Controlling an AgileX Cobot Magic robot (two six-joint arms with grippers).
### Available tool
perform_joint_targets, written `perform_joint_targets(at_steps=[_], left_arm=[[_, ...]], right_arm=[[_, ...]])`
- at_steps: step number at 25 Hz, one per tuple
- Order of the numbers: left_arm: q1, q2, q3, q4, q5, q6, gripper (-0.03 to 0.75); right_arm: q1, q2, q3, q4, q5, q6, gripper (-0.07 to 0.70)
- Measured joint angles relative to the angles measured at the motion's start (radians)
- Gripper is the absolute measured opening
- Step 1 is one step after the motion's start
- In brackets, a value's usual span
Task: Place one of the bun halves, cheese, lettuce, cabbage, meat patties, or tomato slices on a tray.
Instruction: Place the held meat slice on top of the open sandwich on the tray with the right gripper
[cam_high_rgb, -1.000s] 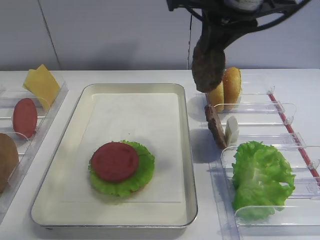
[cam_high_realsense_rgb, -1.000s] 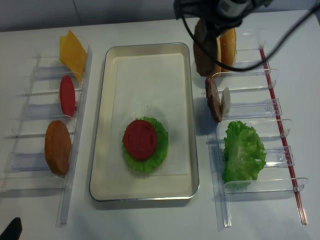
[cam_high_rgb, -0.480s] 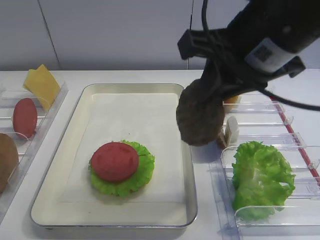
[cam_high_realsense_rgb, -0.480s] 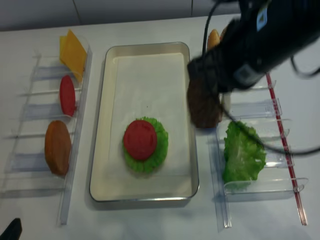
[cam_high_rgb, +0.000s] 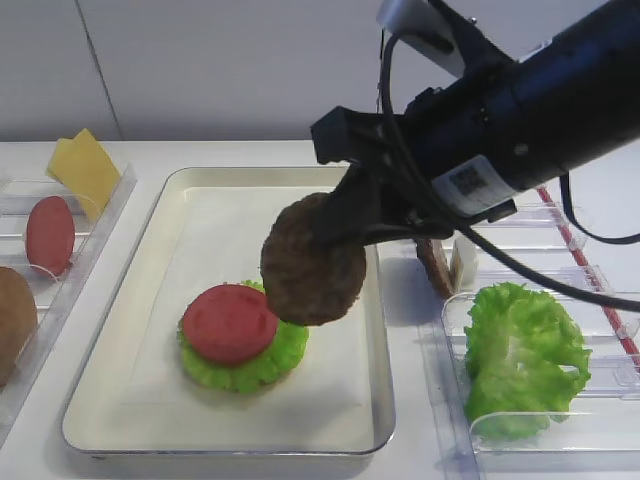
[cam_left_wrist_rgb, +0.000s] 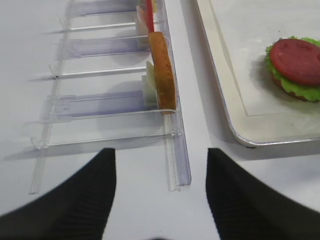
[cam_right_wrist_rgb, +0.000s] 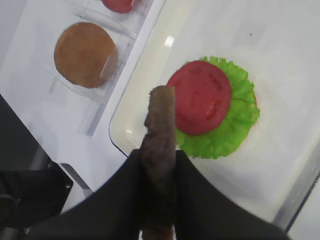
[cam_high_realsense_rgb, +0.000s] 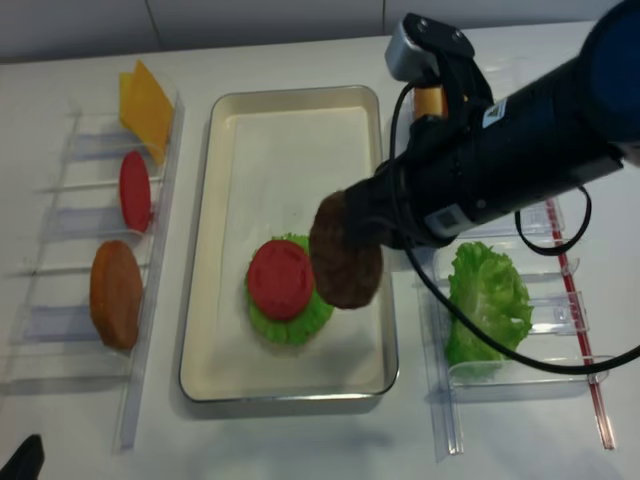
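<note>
On tray: lettuce, 1 tomato slice. Meat patty: pinched edgewise in right gripper, above tray, unplaced. Left gripper: spread, idle.

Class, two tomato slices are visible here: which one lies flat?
The tomato slice on the lettuce in the tray lies flat; the other tomato slice stands on edge in the left rack.

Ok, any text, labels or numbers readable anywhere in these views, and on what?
White sticker on the right arm: a square printed code, too blurred to read.
Same sticker from the realsense view: unreadable.
Tray, racks and food: no text visible.
</note>
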Motion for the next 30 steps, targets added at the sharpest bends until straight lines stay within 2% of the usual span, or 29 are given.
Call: perform_joint_targets(at_steps=[3,6,12,15,18,20,30], left_arm=[[0.000,0.000,0.000,0.000,0.000,0.000,0.409],[0.000,0.000,0.000,0.000,0.000,0.000,0.409],[0.000,0.000,0.000,0.000,0.000,0.000,0.409],[0.000,0.000,0.000,0.000,0.000,0.000,0.409],[0.000,0.000,0.000,0.000,0.000,0.000,0.409],[0.000,0.000,0.000,0.000,0.000,0.000,0.409],[0.000,0.000,0.000,0.000,0.000,0.000,0.409]], right_arm=[[0.000,0.000,0.010,0.054,-0.049,-0.022,0.158],[0.000,0.002,0.011,0.089,-0.072,-0.029,0.158],[0.000,0.069,0.011,0.146,-0.079,-0.048,0.158],[0.000,0.108,0.011,0.248,-0.064,-0.142,0.158],[0.000,0.143,0.011,0.380,-0.022,-0.281,0.158],[0.000,0.161,0.011,0.435,-0.003,-0.336,0.158],[0.000,0.249,0.011,0.521,0.040,-0.442,0.158]])
